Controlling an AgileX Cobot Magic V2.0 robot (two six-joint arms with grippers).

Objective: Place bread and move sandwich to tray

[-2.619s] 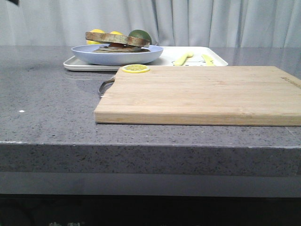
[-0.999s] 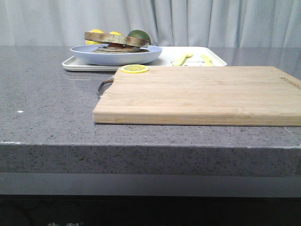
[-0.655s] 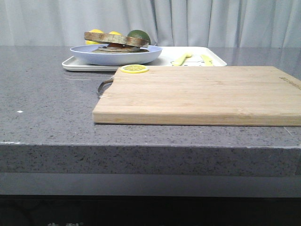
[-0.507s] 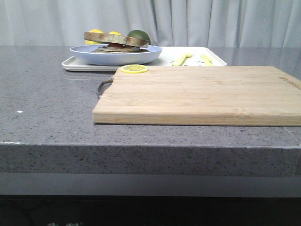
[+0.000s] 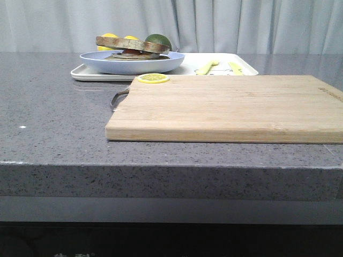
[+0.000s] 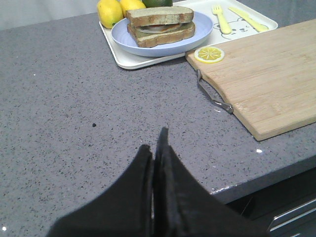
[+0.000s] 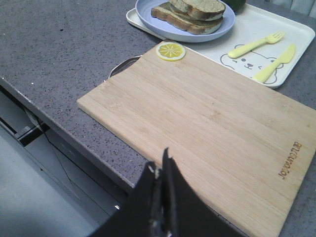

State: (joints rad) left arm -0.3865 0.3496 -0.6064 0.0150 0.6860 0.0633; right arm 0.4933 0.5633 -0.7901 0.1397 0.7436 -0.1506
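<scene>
Left wrist view: sandwich (image 6: 160, 25) on tray (image 6: 129, 61), far ahead of left gripper (image 6: 157, 148); both grippers (image 7: 162, 170) pinched closed, empty.

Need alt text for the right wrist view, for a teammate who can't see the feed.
The right gripper, shut and empty, hangs above a wooden cutting board with a lemon slice at one corner. Beyond it, a white tray holds the sandwich on its blue plate, plus a yellow fork and knife.
</scene>
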